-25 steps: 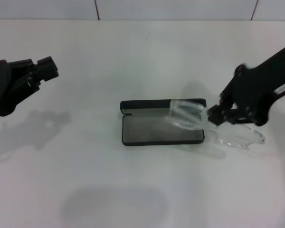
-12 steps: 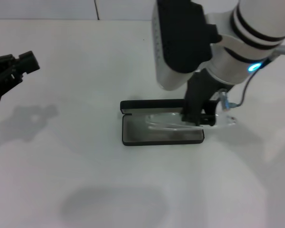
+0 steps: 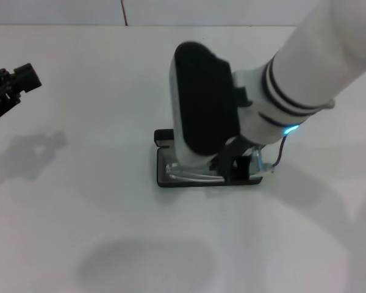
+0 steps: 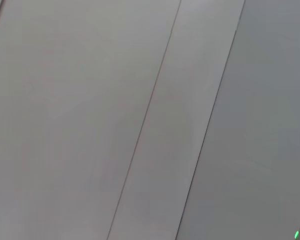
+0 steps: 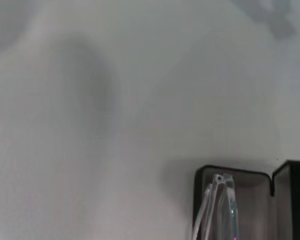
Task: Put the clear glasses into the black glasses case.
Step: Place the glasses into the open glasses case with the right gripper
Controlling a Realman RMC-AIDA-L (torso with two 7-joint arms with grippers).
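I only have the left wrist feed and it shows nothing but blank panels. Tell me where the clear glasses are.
Observer: The clear glasses lie over the grey lining of the open black glasses case, as the right wrist view shows.
Operator: Report the right arm.
Observer: In the head view it reaches down over the case, hiding much of it; the right gripper is at the case's right half. Whether it is open, I cannot tell.
Operator: Give me the left gripper.
Observer: The left gripper hangs at the far left edge of the head view, well apart from the case.
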